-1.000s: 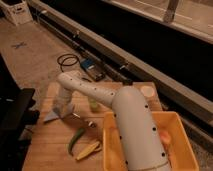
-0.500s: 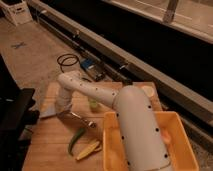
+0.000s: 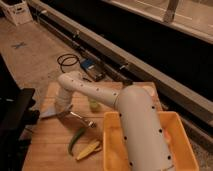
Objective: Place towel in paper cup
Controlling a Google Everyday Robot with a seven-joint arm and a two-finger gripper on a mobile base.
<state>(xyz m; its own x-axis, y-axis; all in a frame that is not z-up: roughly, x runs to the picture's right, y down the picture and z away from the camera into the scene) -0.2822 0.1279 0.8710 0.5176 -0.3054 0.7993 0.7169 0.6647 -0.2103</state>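
The gripper [image 3: 63, 109] was closed tight at the left edge of the table [image 3: 50, 145], right at the towel [image 3: 49, 113], with the cup [image 3: 148, 90] far off to the right.

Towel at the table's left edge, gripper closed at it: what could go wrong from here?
The gripper is shut at the towel, but most of the cloth lies flat beside it; a thin pinch may slip on lifting. The paper cup stands far to the right, partly behind the arm, and the green cup is in between; a dangling towel could tip it.
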